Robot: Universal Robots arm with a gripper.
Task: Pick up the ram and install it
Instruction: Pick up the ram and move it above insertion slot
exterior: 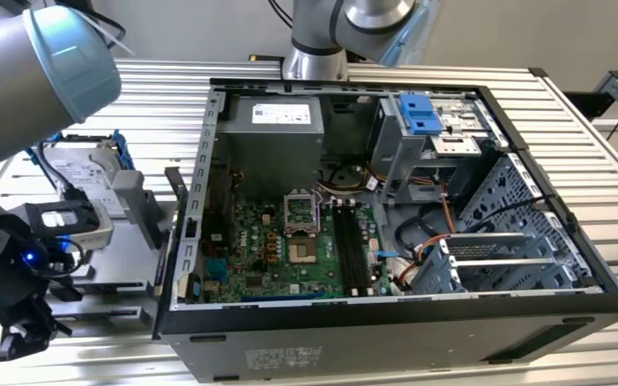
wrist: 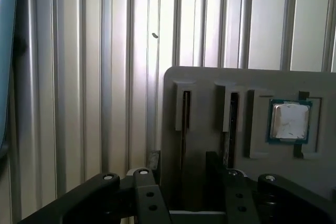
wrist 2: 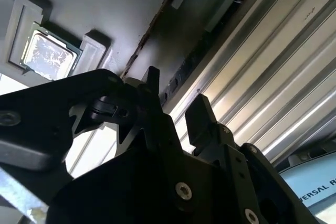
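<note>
The ram (wrist: 185,116) is seen edge-on as a thin dark strip, stood upright in a narrow slot of a grey tray (wrist: 210,82). A like strip (wrist: 231,121) is stood in the neighbouring slot; more of either cannot be made out. A square chip (wrist: 288,121) with a silver lid is seated in a pocket of the tray, beside the second slot.

The tool (wrist: 182,157) is held close over the tray with its black fingers (wrist: 153,162) spread apart, and nothing is gripped between them. In the first wrist view the ram's slot is lined up with the gap between the fingers; whether the ram is touched cannot be told. In the second wrist view the tool (wrist 2: 174,87) is likewise seen parted, with the chip (wrist 2: 50,55) off to one side.

The tray is laid on a ribbed metal counter (wrist: 79,77). In the exterior view an open case (exterior: 395,322) is set on the counter (exterior: 599,185), with its green board (exterior: 277,241) and long black slots (exterior: 350,245) exposed. The arm (exterior: 9,281) is placed at that view's left, outside the case.
</note>
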